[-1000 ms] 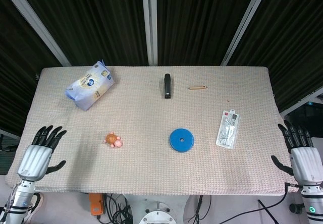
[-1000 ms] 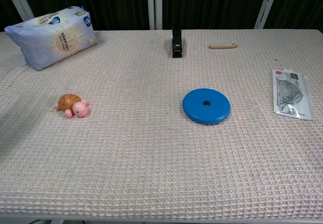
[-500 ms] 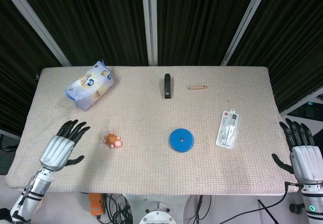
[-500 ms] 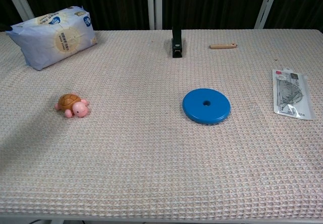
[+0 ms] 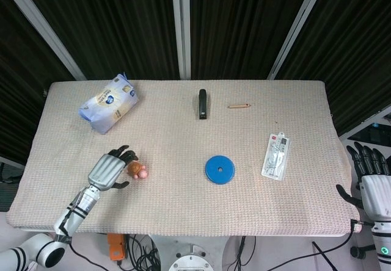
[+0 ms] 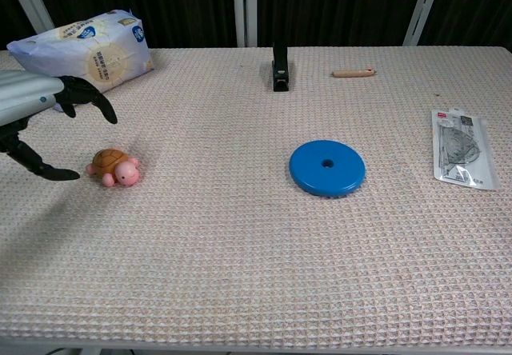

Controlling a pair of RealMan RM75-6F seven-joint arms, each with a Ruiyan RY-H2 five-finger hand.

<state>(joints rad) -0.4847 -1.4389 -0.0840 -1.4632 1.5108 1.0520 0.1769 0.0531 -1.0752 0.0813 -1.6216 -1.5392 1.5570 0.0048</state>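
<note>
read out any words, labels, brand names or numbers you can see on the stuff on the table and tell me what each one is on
Nothing can be quoted with confidence.
Blue and white packet: printed characters and a round emblem, too blurred to read.
Clear sleeve holding what looks like a ruler set: a small red label at its top, too small to read.
Toy turtle, blue disc, black stapler-like thing, wooden stick: no lettering visible.

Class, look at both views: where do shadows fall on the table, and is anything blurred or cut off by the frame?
Head view: even light, a soft shadow below and right of the left hand near the toy turtle; right hand sits at the frame edge. Chest view: sharp throughout, a dim shadow under the left hand, which the left border crops; blue disc shows mild sheen.
</note>
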